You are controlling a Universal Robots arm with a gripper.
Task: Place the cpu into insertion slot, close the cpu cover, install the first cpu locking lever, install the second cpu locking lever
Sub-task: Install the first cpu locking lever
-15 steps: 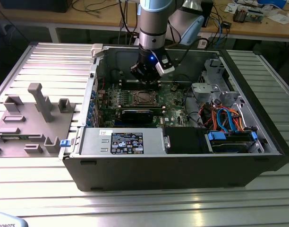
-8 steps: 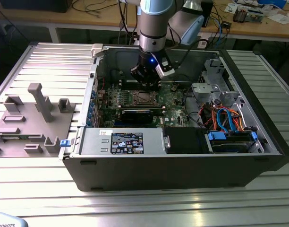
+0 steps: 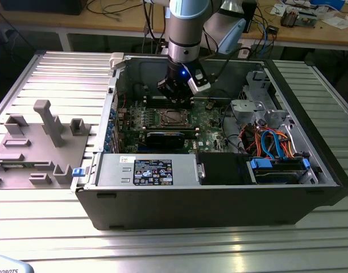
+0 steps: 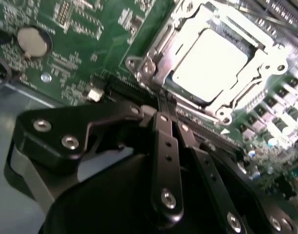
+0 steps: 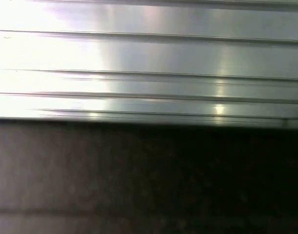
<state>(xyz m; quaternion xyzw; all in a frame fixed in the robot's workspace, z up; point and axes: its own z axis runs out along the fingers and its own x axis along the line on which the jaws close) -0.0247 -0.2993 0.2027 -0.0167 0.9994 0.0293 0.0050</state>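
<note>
Hand over the socket, chip seated

We see the hand (image 3: 178, 95) inside the computer case (image 3: 208, 199), just above the socket; its fingers (image 4: 164, 146) are pressed together, holding nothing. The chip (image 4: 210, 63) lies in the socket with the cover (image 4: 266, 48) closed around it.

An open black computer case (image 3: 219, 196) lies on a ribbed aluminium surface (image 3: 60, 79), its top side uncovered, so entry is from above. The arm's black tool (image 3: 177, 95) hangs just above the square silvery socket frame (image 3: 175, 118) on the green motherboard (image 3: 211, 128); in the second wrist view the frame (image 4: 213, 63) lies just beyond the fingertips (image 4: 161, 105). A grey drive cage (image 3: 259, 102) and orange and blue cables (image 3: 270, 139) crowd the exterior view's right. A grey power supply box (image 3: 157, 170) walls the near side.
</note>
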